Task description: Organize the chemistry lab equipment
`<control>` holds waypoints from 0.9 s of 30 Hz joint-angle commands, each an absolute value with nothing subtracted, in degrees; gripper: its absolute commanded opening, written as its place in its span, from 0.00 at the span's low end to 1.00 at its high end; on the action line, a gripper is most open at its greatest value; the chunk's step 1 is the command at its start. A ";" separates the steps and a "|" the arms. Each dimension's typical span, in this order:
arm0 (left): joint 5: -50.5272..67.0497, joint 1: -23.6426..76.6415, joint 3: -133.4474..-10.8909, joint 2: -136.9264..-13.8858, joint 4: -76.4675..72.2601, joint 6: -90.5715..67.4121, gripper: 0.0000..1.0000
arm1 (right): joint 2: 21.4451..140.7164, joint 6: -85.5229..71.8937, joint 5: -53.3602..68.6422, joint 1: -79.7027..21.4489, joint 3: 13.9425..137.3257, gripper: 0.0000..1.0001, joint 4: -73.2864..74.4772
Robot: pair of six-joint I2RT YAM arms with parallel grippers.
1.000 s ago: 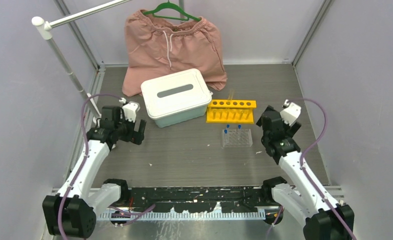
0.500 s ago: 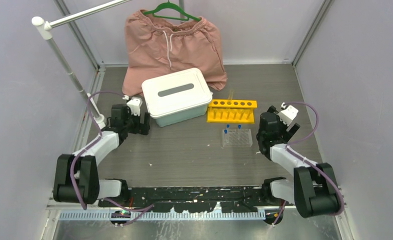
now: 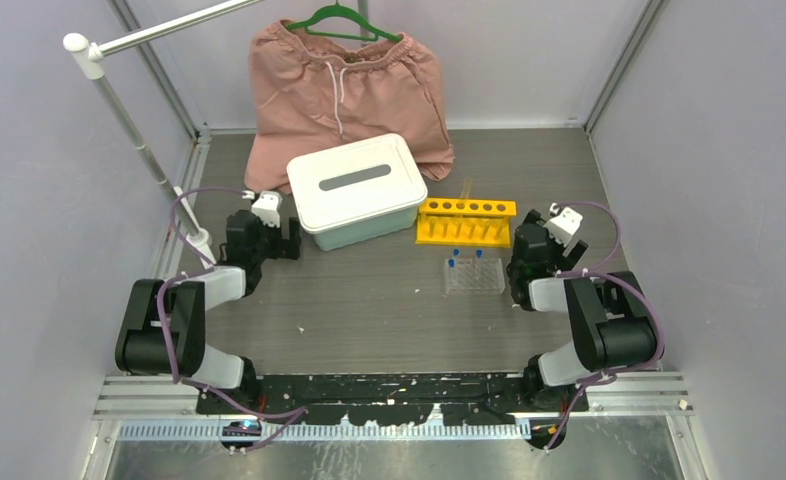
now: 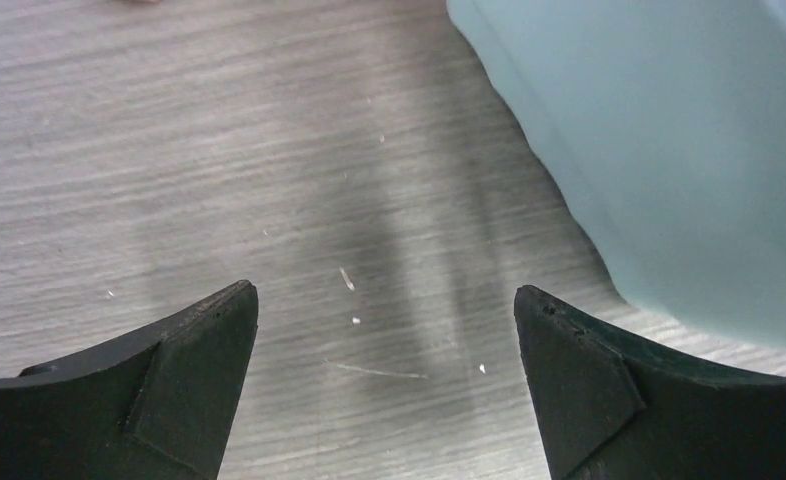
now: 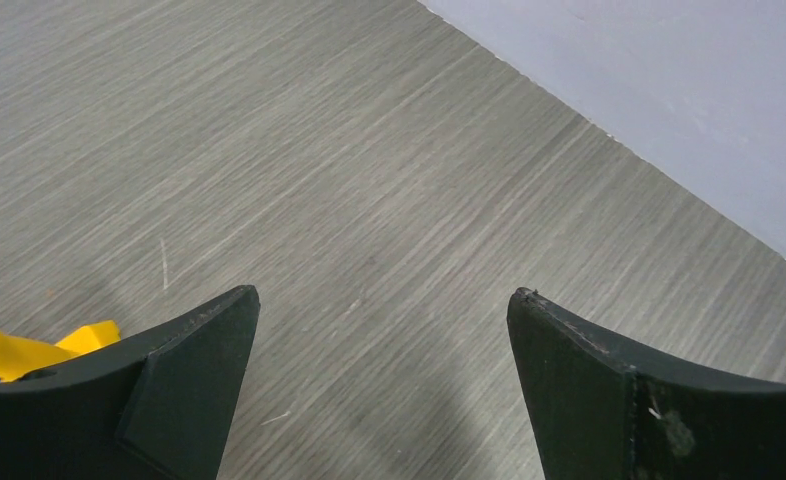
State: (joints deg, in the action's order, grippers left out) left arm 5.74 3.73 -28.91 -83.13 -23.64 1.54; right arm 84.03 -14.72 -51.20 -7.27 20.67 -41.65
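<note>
Left gripper (image 4: 384, 300) gaped empty over the table (image 4: 219, 150), the teal bin (image 4: 669, 150) cut off upper right. Right gripper (image 5: 384, 295) was spread too, holding nothing; only a yellow rack (image 5: 29, 352) corner showed lower left. Overhead, centre-right, the clear rack (image 3: 474, 277) held tiny, barely legible blue-capped tubes (image 3: 465, 257); pink shorts (image 3: 339, 90) hung behind.

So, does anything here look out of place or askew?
Yes: the pink shorts on a green hanger slump against the back wall, unlike lab equipment. A thin stick leans tilted at the yellow tube rack.
</note>
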 commanded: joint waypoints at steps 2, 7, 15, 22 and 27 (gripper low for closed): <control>1.65 3.61 -26.39 -80.94 -35.16 1.07 1.00 | 84.26 -12.12 -47.91 -7.03 18.31 1.00 -55.43; 0.79 3.62 -23.93 -79.54 -39.03 1.24 1.00 | 84.69 -9.10 -39.25 -7.09 11.88 1.00 -68.35; -3.44 3.53 -16.94 -87.82 -59.60 0.72 1.00 | 92.03 -5.45 -30.22 -7.09 10.77 1.00 -77.21; -5.34 3.25 -21.09 -88.78 -53.83 0.26 0.98 | 89.31 -10.45 -26.84 -1.99 19.86 1.00 -55.87; -5.10 3.26 -21.18 -88.60 -53.16 0.26 1.00 | 89.38 -10.52 -26.65 -1.79 19.62 1.00 -56.84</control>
State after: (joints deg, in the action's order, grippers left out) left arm -3.73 3.62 -20.45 -89.27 -50.17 0.36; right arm 90.74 -9.17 -28.12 -1.89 18.98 -58.17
